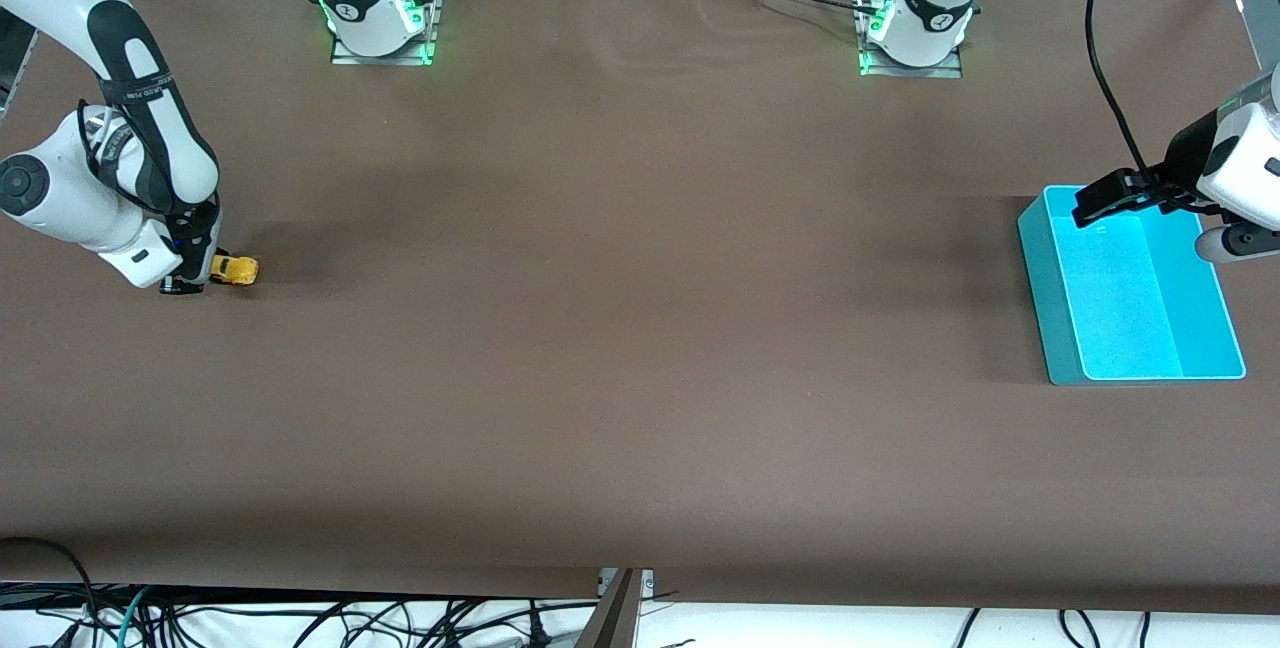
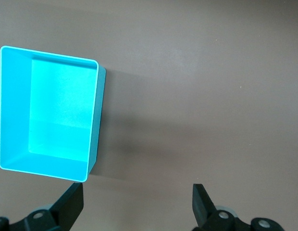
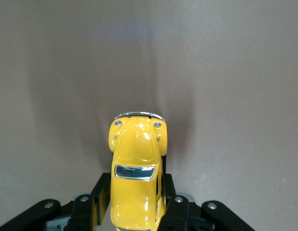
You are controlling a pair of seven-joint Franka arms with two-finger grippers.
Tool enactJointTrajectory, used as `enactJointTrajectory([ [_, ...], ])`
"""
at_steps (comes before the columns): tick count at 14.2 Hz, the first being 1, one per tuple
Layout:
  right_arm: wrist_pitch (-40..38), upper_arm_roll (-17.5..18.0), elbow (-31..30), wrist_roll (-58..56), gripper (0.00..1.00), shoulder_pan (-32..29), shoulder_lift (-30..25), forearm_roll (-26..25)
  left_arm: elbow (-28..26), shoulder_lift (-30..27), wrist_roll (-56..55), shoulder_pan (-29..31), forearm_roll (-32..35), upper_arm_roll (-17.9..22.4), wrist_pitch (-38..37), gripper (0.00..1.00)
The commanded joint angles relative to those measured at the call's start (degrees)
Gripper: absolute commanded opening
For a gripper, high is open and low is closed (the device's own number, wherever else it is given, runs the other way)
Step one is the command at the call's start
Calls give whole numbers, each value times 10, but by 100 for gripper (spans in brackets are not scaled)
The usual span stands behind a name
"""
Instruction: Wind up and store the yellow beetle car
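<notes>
Yellow beetle car (image 1: 236, 270) is the smallest item logged, so entries run down to it from the brown table (image 1: 640, 328), which fills the front view. Next in size: teal bin (image 1: 1140, 293), sitting on the table at the left arm's end, roughly 3 o'clock from the table's middle in the front view; its interior shows nothing inside. Left gripper (image 1: 1105, 196) hangs over the bin's rim on the robot-base edge, at about 12 o'clock of the bin, and the arm waits there. In the left wrist view the left gripper (image 2: 138, 204) has its two fingers spread wide with only bare table between them and nothing held. Right gripper (image 1: 190, 273) is down at table level at the right arm's end, about 9 o'clock from the table's middle. In the right wrist view its fingers (image 3: 101, 195) are part open on both sides of the car (image 3: 137, 178), straddling the rear half of the body; the car's chrome bumper and rounded nose stick out past the fingertips. Car's wheels appear to sit on the table surface, nose pointing toward the left arm's end.
</notes>
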Motion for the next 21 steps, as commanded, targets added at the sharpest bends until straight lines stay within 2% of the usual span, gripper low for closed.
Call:
enactJointTrajectory([
  [1,12,5,-8,-24,50,-19,-6,9,-10,-9,5,6,-11,-3,8,100],
  [15,12,5,10,-52,50,-35,7,8,-10,-8,5,6,-11,-4,8,100],
  [17,12,5,10,-52,49,-35,7,8,-10,-8,5,6,-11,-4,8,100],
  [18,12,5,10,-52,44,-36,7,8,-10,-8,5,6,-11,-4,8,100],
  [21,12,5,11,-56,44,-43,10,7,-10,-8,5,6,-11,-4,9,100],
])
